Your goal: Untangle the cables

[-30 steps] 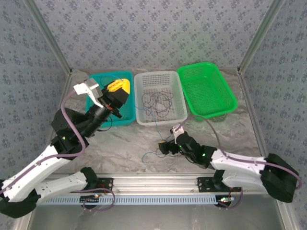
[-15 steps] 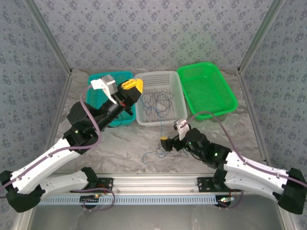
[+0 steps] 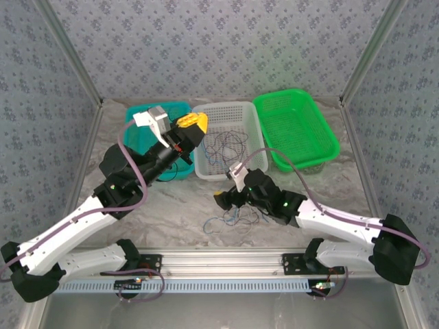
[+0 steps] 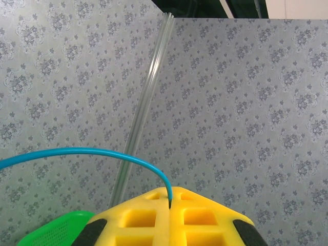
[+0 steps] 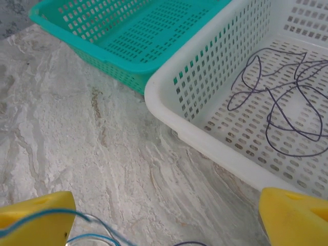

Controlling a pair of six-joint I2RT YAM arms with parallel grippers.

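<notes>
Step in hand, as I judge it: drawing one blue cable point(image 4: 102, 152) free of the loose bundle point(image 3: 230, 218), which lies on the tabletop point(image 5: 77, 128) just in front of the white basket point(image 5: 205, 77). The left gripper point(image 3: 192, 123) is clamped on the blue cable, raised above the white basket's front left corner. In the wrist view the cable enters the seam between the closed fingers and arcs away to the left; I cannot trace it all the way down to the bundle. The right gripper point(image 3: 223, 199) sits low over the tabletop in front of that same corner, jaws wide apart, nothing pinched. A blue strand crosses one of its yellow fingers point(image 5: 36, 215), and thin loops lie just beneath. To do this well: close the right gripper on a single strand near the crossing, not several. Hold it down while the left draws slowly, so the loops slide rather than tighten into a knot. Risk: the whole bundle lifts together. The dark purple cables point(image 5: 279, 110) lie in loose curls on the white basket's floor, well apart from both grippers.
</notes>
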